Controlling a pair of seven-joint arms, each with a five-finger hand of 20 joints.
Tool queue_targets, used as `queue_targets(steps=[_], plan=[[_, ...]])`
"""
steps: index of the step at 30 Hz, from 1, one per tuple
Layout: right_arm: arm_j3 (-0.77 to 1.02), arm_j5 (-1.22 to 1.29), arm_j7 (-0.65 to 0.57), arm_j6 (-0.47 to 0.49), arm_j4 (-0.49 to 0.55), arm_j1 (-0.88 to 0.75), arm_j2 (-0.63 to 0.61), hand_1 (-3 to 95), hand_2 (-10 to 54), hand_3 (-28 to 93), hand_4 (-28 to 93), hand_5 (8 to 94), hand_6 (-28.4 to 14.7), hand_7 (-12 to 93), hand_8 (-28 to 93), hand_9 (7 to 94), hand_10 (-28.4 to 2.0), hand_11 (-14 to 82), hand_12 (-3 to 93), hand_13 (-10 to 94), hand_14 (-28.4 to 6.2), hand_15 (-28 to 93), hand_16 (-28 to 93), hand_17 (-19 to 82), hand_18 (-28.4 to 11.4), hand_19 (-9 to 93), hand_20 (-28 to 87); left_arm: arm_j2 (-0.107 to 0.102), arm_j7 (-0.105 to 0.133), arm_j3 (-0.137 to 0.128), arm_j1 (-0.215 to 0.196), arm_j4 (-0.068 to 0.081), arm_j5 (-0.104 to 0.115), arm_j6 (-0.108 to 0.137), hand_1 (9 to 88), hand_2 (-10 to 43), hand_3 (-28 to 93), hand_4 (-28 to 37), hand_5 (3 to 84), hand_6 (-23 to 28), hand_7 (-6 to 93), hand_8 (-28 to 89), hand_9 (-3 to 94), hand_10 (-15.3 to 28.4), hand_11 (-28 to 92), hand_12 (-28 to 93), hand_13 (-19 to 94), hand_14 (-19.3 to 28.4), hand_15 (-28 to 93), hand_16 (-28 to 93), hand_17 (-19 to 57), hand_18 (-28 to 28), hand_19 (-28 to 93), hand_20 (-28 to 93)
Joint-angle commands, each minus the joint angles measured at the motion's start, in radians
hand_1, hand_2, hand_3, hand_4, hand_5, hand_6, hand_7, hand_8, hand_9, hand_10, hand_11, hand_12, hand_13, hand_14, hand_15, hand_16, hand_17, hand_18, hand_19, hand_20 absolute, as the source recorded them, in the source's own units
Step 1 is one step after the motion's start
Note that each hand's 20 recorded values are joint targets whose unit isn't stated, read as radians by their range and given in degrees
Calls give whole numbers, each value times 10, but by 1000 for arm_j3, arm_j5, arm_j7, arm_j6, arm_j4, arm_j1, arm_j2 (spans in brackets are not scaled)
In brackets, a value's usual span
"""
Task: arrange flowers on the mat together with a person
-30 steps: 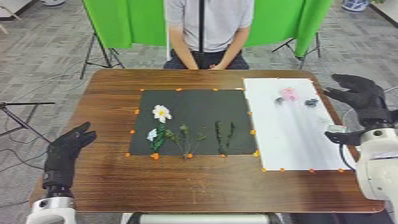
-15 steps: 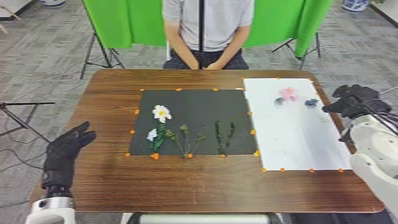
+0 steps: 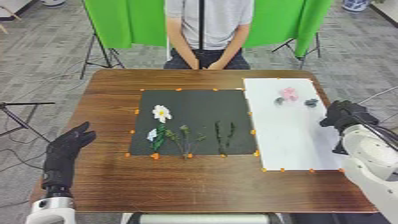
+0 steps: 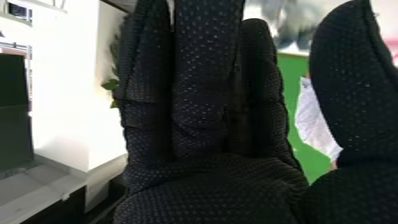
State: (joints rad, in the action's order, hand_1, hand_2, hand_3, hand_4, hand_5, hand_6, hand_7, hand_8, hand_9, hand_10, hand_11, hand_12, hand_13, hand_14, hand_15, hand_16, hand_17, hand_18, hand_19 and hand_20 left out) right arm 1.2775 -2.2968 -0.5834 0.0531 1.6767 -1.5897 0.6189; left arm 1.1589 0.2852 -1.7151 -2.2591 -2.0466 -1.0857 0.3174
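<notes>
On the black mat (image 3: 191, 115) lie a white flower (image 3: 162, 113) with a green stem, a smaller pale flower (image 3: 152, 134), thin green sprigs (image 3: 185, 140) and dark green leafy stems (image 3: 225, 137). A pink flower (image 3: 289, 93) and two small dark flowers (image 3: 311, 102) rest on the white sheet (image 3: 298, 135). My right hand (image 3: 349, 115) is at that sheet's right edge, apart from the flowers; in the right wrist view, the right hand (image 4: 213, 100) has straight fingers and holds nothing. My left hand (image 3: 69, 145) is left of the mat, fingers relaxed and empty.
Orange markers line the mat and the white sheet on the brown table (image 3: 178, 187). A person sits across the table with both hands low at its far edge, touching none of the flowers. A green backdrop (image 3: 129, 25) and thin stands are behind.
My right hand has come lower and slightly inward beside the white sheet, and its arm has turned. The left hand, the flowers and the mat have stayed put.
</notes>
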Motion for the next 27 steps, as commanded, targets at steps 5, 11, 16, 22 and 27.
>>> queue_targets(steps=[5,11,16,22,27], plan=[[-67,-37,12,-88,-50,3,16,449,-95,699,-273,614,47,187,-109,763,-105,168,181,937,-4,348,234,644,-89,727,207,4,-11,4,-7,0,-2,5,257,-4,698,-272,504,60,100,-63,507,148,189,120,428,169,128,-11,137,109,43,212],[-112,-31,19,-247,-74,10,16,607,-95,555,-266,744,47,206,21,905,-73,59,322,937,10,465,186,668,-83,799,155,6,-12,0,-14,-3,-3,6,258,-4,698,-272,504,59,101,-63,507,149,188,120,428,169,128,-11,136,110,44,211],[-105,-61,3,-328,-54,25,9,629,-95,559,-263,814,40,217,64,935,-65,93,346,937,16,522,171,680,-84,833,150,8,-13,0,-15,-4,-4,8,258,-4,697,-272,504,59,101,-63,507,148,189,120,428,169,128,-11,136,110,46,210],[-92,-100,-27,-436,102,107,-19,627,-95,567,-254,830,35,213,69,937,-67,115,346,937,18,534,165,685,-83,839,146,4,-16,-1,-16,-2,-5,5,258,-4,698,-272,504,59,101,-64,507,149,189,120,429,169,128,-11,135,110,46,209],[-263,-90,53,-479,190,314,-6,624,-95,575,-254,833,36,211,73,937,-68,114,346,937,20,535,164,684,-82,841,142,0,-24,6,-8,1,-8,-1,257,-4,699,-271,504,59,102,-64,507,148,189,120,429,170,128,-11,135,110,47,209]])
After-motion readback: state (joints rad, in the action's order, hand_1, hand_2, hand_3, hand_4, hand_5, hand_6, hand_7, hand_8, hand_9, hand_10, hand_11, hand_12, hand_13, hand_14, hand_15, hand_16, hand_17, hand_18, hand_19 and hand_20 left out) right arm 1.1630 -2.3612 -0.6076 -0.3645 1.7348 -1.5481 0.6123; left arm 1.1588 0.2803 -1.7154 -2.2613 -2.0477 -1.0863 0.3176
